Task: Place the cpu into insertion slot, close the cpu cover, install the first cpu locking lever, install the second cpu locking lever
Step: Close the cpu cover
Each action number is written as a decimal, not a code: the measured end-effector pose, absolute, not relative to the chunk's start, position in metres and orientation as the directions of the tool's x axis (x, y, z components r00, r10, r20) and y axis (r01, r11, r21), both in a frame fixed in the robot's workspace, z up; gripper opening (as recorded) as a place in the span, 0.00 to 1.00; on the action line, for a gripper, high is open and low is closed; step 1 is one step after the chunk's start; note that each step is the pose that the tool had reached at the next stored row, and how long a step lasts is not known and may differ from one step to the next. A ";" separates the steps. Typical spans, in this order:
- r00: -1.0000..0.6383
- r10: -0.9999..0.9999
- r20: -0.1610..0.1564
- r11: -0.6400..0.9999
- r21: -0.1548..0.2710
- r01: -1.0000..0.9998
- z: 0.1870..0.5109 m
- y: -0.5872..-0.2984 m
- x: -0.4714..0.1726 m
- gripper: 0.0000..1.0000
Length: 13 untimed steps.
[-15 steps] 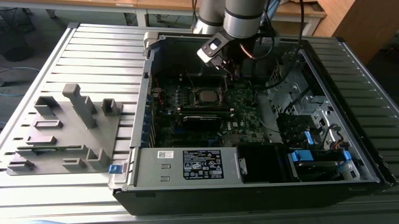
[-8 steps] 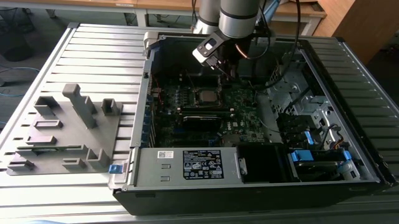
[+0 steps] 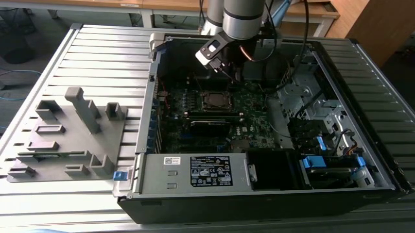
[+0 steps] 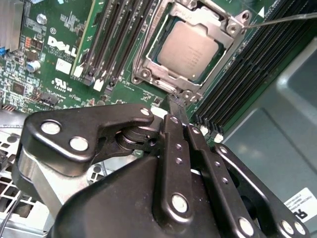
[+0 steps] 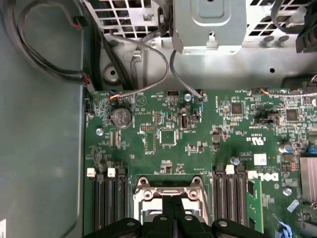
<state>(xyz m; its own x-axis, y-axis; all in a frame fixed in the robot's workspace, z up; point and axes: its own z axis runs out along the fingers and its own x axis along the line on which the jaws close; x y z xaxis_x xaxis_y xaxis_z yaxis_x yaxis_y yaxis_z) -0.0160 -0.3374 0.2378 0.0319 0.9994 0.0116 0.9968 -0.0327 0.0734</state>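
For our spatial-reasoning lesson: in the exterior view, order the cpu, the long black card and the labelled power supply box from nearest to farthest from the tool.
1. cpu, directly beneath the tool in this view.
2. long black card, just past the cpu, mid-picture.
3. labelled power supply box, toward the picture's bottom edge.

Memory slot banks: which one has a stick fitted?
The bank nearest the heatsink: a green stick fills its outer slot; the other bank looks bare.

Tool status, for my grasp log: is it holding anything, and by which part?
Nothing is held. The tool has its fingers shut with nothing between them, its tips by the edge of the cpu cover, which lies over the cpu.
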 end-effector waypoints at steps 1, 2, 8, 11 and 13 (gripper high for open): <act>0.032 0.999 0.012 -0.033 0.073 0.997 0.238 -0.337 -0.017 0.11; 0.032 0.999 0.012 -0.033 0.073 0.997 0.238 -0.337 -0.017 0.11; 0.032 0.999 0.012 -0.033 0.073 0.997 0.238 -0.337 -0.019 0.11; 0.032 0.999 0.012 -0.033 0.073 0.997 0.238 -0.337 -0.019 0.11; 0.032 0.999 0.012 -0.033 0.073 0.997 0.238 -0.337 -0.019 0.11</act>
<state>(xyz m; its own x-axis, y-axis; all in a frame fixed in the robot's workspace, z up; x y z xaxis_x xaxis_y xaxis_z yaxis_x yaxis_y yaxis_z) -0.0190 -0.3374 0.2378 0.0320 0.9994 0.0117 0.9968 -0.0328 0.0734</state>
